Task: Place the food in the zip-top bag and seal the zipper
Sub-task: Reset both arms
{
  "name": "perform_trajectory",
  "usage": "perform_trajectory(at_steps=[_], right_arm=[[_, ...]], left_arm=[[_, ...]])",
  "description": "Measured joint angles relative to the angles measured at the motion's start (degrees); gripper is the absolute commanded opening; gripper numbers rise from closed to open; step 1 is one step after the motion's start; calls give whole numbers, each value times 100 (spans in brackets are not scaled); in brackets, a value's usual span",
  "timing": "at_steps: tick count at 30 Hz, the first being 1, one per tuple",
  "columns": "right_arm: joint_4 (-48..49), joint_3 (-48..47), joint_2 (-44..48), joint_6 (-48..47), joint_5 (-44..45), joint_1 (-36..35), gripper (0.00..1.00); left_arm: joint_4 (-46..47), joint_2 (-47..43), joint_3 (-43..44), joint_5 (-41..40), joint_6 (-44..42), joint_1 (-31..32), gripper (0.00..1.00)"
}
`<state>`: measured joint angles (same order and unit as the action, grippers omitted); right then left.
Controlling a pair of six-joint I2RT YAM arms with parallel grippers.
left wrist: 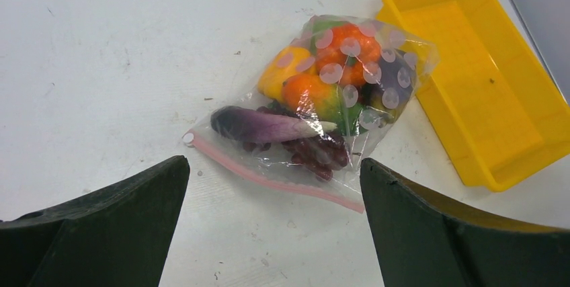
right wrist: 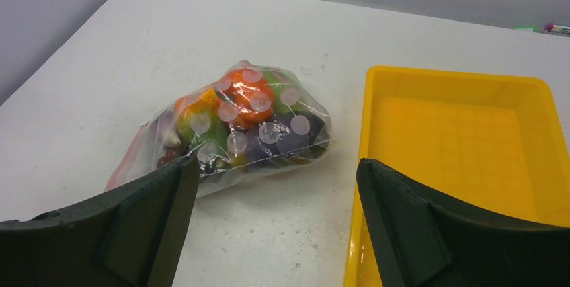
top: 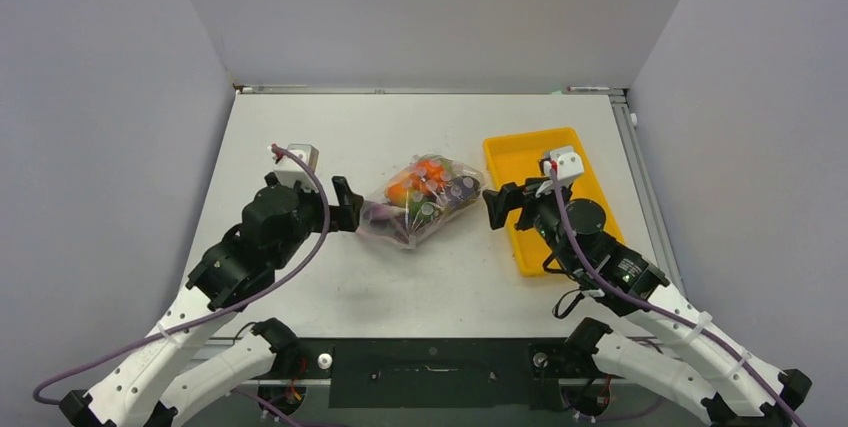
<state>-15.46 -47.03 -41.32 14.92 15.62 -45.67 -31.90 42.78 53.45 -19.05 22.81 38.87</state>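
Observation:
The clear zip-top bag (top: 420, 202) with pink dots lies on the table between my arms, and the food is inside it. In the left wrist view the bag (left wrist: 376, 132) holds a purple eggplant (left wrist: 259, 124), dark red grapes (left wrist: 316, 152), a yellow-orange pepper (left wrist: 286, 72) and orange and green pieces. The pink zipper (left wrist: 269, 174) runs along the bag's near edge and lies flat. My left gripper (top: 350, 205) is open and empty just left of the bag. My right gripper (top: 497, 207) is open and empty just right of it. The bag also shows in the right wrist view (right wrist: 235, 129).
An empty yellow tray (top: 590, 177) sits right of the bag, partly under my right wrist. It shows in the left wrist view (left wrist: 484, 78) and the right wrist view (right wrist: 464, 139). Grey walls enclose the white table (top: 300, 137).

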Motion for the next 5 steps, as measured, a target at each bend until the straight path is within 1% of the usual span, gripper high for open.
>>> perform_trajectory(at_steps=[5], right_arm=[[-138,0,116,-37,-4,0,90]], left_arm=[[7,-28,7,2,33,0,96]])
